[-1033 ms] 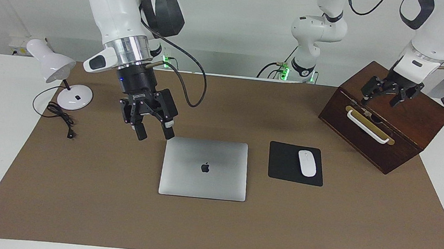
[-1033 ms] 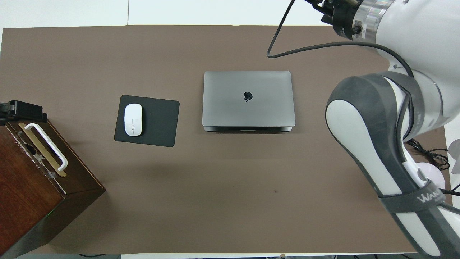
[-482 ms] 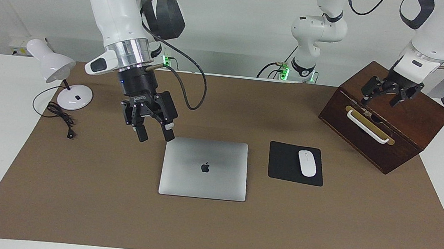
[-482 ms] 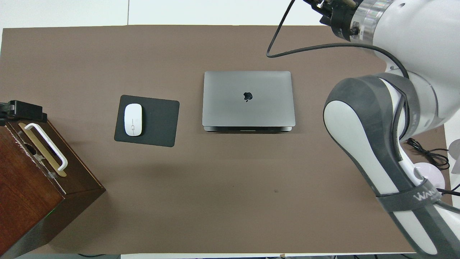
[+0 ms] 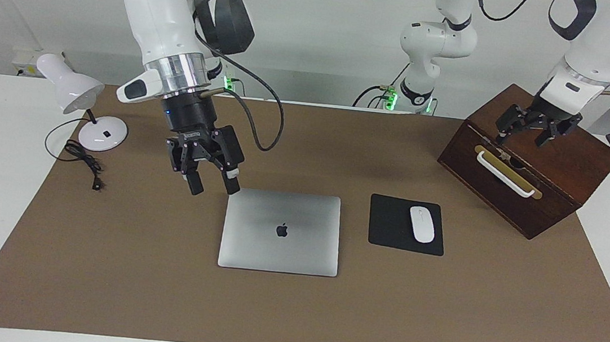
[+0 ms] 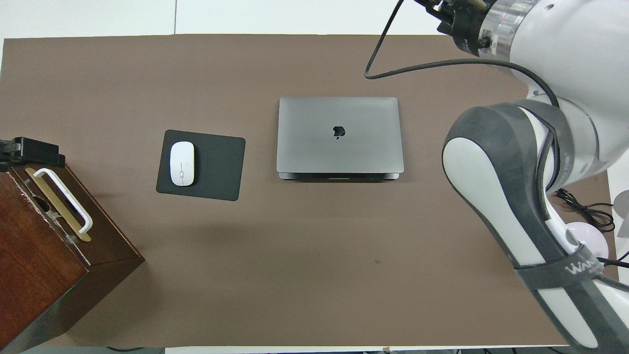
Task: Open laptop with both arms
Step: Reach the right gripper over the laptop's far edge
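Desk (image 5: 102, 263): brown-covered surface carrying every item listed; nothing on it has shifted over the last second.

Wooden box (image 5: 527, 160): dark, white handle, at the left arm's end of the desk. Left gripper (image 5: 533, 129) hangs over its top, waiting, position unchanged; fingers seem spread, though they are hard to read from here.

Right arm (image 5: 157, 14): the only mover. Right gripper (image 5: 212, 183) has come down slightly, high above the laptop's corner at the right arm's end, nearer the robots; in the last half second it barely moved. Fingers (image 5: 194, 182) released, holding nothing, apart from the lid.

Laptop (image 5: 281, 231): closed, flat, mid-desk, logo up, untouched. Judgement: approach still at an early stage; opening not yet begun.

Mouse pad (image 5: 390, 225): black, beside the laptop toward the left arm's end, with white mouse (image 5: 422, 224) on it.

Desk lamp (image 5: 72, 93): white, at the right arm's end.
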Available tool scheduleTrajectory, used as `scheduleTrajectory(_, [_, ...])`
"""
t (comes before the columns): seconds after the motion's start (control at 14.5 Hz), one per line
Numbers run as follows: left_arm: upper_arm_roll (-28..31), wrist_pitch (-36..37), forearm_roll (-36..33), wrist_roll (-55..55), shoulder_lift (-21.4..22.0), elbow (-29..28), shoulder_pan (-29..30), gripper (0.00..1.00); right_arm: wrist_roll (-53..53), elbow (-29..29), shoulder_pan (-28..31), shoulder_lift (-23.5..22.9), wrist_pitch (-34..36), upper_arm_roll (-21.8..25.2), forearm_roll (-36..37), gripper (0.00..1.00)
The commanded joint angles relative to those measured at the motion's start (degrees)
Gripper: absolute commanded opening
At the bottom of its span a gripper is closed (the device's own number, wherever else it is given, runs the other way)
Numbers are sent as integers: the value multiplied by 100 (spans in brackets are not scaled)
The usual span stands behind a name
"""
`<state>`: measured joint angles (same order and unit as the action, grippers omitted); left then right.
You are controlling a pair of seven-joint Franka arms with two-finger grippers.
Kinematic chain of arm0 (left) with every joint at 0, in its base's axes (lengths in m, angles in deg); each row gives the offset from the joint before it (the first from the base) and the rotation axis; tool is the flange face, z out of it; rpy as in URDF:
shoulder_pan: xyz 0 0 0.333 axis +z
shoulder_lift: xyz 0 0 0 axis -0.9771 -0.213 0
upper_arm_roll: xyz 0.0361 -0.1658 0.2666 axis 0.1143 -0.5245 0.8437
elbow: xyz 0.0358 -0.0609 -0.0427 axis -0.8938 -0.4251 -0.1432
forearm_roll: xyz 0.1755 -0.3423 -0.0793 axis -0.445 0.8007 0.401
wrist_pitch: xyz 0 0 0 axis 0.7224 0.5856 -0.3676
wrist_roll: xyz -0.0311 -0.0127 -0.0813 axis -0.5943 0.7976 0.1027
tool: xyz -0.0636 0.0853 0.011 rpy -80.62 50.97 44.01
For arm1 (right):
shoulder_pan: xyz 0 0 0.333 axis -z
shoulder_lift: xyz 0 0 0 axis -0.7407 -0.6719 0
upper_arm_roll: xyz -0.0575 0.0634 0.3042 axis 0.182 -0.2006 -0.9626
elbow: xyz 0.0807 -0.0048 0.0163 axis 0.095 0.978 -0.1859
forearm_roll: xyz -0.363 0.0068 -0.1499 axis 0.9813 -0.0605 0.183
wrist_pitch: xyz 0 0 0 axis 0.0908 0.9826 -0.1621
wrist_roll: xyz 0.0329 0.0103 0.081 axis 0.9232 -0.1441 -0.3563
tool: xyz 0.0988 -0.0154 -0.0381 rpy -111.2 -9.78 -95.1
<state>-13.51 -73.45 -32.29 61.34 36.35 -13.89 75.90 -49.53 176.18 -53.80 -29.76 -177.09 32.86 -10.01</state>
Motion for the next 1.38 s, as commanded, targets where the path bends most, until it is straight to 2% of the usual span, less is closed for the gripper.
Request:
scheduleTrajectory(0.0, [-28,-42,52,-65,113,-137,5,100,385,131,-49,68,-172,-26,-115,100])
scheduleTrajectory(0.14, [-28,-138,52,-65,122,-172,-4,99,596,166,-58,94,-155,-26,-115,100])
scheduleTrajectory(0.21, [-28,-252,52,-100,148,-259,-4,77,772,245,-58,190,-85,-43,-124,100])
scheduleTrajectory(0.34, [-37,-420,52,-406,184,-365,-12,8,1202,630,-58,471,-14,-200,-124,100])
scheduleTrajectory(0.41, [-63,-411,52,-687,184,-365,-30,0,1387,789,-58,568,-48,-280,-124,100])
scheduleTrajectory(0.76, [-90,-508,52,-1321,175,-357,-118,0,2740,939,-67,709,-119,-676,-124,100])
scheduleTrajectory(1.1, [-108,-596,52,-1393,175,-365,-179,0,3409,1694,-67,850,-1268,-842,-124,100])
scheduleTrajectory(1.31, [-116,-946,52,-1366,184,-610,-302,0,3761,2002,-67,947,-1604,-966,-124,100])
